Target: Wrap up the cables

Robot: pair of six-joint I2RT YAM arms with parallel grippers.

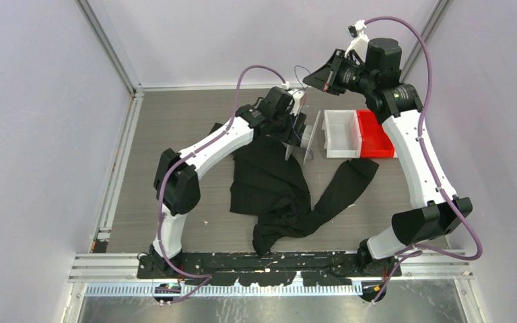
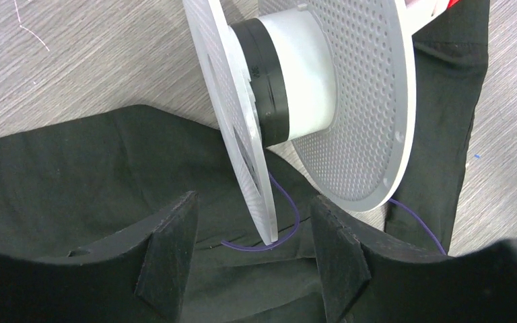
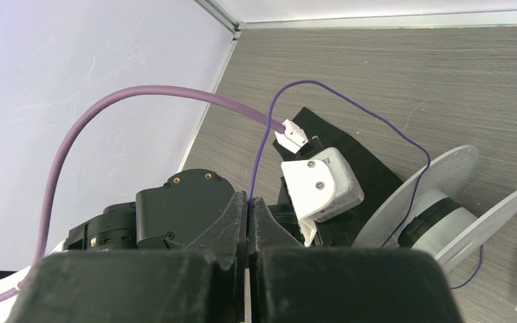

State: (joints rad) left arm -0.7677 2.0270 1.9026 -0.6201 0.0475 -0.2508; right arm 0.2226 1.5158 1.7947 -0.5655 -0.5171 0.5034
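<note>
A white spool with two perforated discs and a dark band on its core stands on edge on the black cloth; it also shows in the top view. My left gripper is open, its fingers either side of the near disc's lower rim, not pressing on it. The cable, thin and purple, arcs from my right gripper over to the spool. The right gripper is shut on the cable and held high behind the spool. A loop of cable lies under the disc rim.
A large black cloth is crumpled across the table's middle. A white bin and a red bin sit just right of the spool. Enclosure walls stand close on the left, right and back.
</note>
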